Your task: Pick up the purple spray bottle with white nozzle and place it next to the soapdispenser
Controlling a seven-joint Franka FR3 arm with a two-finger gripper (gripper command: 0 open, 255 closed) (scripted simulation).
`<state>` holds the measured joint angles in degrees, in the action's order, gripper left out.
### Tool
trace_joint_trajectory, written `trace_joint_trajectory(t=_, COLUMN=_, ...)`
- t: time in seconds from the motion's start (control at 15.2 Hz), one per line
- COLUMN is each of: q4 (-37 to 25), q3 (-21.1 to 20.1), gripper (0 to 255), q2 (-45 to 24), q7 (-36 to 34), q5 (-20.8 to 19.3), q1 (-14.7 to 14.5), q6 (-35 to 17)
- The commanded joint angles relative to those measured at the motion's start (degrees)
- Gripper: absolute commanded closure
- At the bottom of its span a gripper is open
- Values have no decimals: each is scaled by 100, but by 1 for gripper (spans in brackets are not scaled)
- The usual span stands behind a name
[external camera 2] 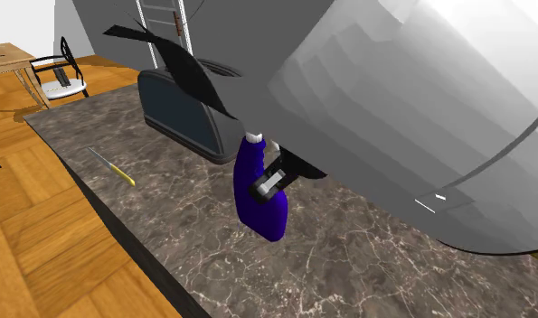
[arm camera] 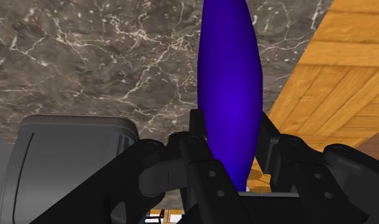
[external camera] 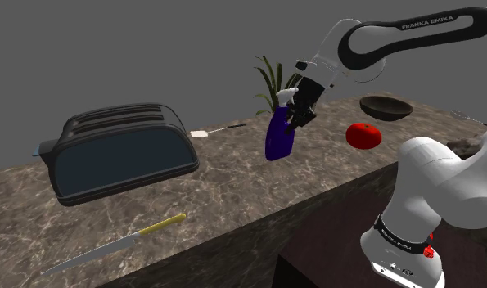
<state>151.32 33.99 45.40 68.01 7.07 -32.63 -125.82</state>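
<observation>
The purple spray bottle [external camera: 278,137] with its white nozzle [external camera: 287,96] hangs tilted above the dark marble counter [external camera: 233,184], held near its neck. My black gripper [external camera: 299,110] is shut on it. From the second exterior view, the bottle [external camera 2: 260,197] floats over the counter [external camera 2: 348,262] with the gripper [external camera 2: 274,181] clasping its upper part. Through the wrist camera, the bottle's body [arm camera: 229,89] runs away from the hand between both fingers [arm camera: 197,137], which press against its sides.
A large black toaster [external camera: 119,151] stands at the shoulder view's left, a yellow-handled knife [external camera: 110,245] near the front edge. A red tomato [external camera: 364,135], a dark bowl [external camera: 386,106] and a plant [external camera: 274,82] sit behind the bottle. Wooden floor [external camera 2: 41,226] lies beyond the counter's edge.
</observation>
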Motion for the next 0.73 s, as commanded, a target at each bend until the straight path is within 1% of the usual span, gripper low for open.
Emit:
trace_joint_trajectory(t=0.0, q4=-122, q3=-64, gripper=255, q2=35, q7=-76, q5=1, q1=5, q6=147)
trace_joint_trajectory(t=0.66, q4=-789, q3=-303, gripper=255, q2=112, q7=-390, q5=22, q1=-11, q6=845)
